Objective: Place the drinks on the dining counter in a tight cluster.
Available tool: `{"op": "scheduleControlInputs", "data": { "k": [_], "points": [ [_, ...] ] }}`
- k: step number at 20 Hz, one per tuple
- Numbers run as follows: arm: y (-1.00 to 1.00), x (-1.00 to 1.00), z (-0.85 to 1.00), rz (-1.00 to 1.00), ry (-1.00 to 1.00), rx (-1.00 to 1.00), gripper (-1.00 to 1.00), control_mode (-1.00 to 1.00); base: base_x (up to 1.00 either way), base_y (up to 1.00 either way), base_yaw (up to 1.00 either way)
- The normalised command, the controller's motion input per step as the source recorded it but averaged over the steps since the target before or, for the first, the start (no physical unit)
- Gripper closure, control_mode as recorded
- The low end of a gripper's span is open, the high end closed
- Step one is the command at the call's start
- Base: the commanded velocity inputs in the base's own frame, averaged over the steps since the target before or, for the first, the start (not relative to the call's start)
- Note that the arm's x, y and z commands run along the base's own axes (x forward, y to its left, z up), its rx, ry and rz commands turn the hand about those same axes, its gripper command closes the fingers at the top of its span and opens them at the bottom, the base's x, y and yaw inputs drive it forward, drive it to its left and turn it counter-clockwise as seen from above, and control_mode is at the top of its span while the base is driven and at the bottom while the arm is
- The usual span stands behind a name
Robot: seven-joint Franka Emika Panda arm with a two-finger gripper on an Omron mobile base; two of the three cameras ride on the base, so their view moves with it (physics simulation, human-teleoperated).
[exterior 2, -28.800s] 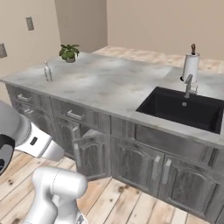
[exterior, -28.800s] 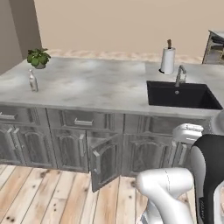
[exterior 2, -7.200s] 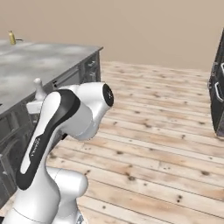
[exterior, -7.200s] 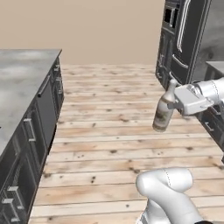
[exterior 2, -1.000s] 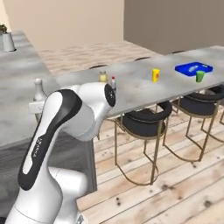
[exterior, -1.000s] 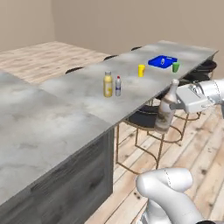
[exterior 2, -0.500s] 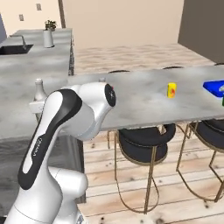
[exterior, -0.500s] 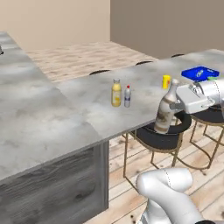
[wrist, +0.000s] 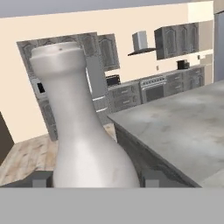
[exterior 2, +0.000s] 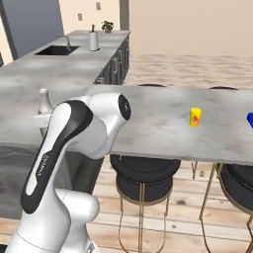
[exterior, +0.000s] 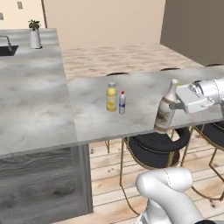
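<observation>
My gripper [exterior: 177, 105] is shut on the brown-and-white bottle [exterior: 166, 110], holding it upright by its body. The bottle's base shows at the near edge of the dining counter [exterior: 144, 87]. The yellow bottle [exterior: 112, 97] with a pale cap and the slim silver-grey bottle [exterior: 122, 102] with a red cap stand side by side on that counter, to the left of the held bottle. In the hand view the bottle's white neck [wrist: 74, 127] rises between the fingertips [wrist: 151, 179]. In the right base view the bottle's top [exterior 2: 44, 104] peeks out behind my arm.
Round black stools [exterior: 157, 148] stand under the dining counter. A yellow cup [exterior 2: 195, 117] and a blue thing [exterior 2: 250, 118] sit further along it. The cabinet counter [exterior: 30, 100] to the left carries a sink [exterior 2: 57, 50], a paper towel roll [exterior 2: 93, 40] and a potted plant [exterior: 33, 24].
The whole picture has shifted as the base turned, so the dining counter and its two bottles now lie more squarely ahead. The brown-and-white bottle stays in my grip.
</observation>
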Motion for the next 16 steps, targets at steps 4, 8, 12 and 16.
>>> {"op": "scheduleControlInputs", "data": {
  "k": [4,8,12,16],
  "points": [
    [0.0,0.0,0.0,0.0,0.0,0.0,1.0,1.0,0.07,-0.93,0.33],
    [0.0,0.0,0.0,0.0,0.0,0.0,1.0,1.0,0.37,-0.38,0.02],
    [0.0,0.0,0.0,0.0,0.0,0.0,1.0,1.0,0.46,0.0,0.0],
    [0.0,0.0,0.0,0.0,0.0,0.0,1.0,1.0,0.96,0.0,-0.17]
  ]
}}
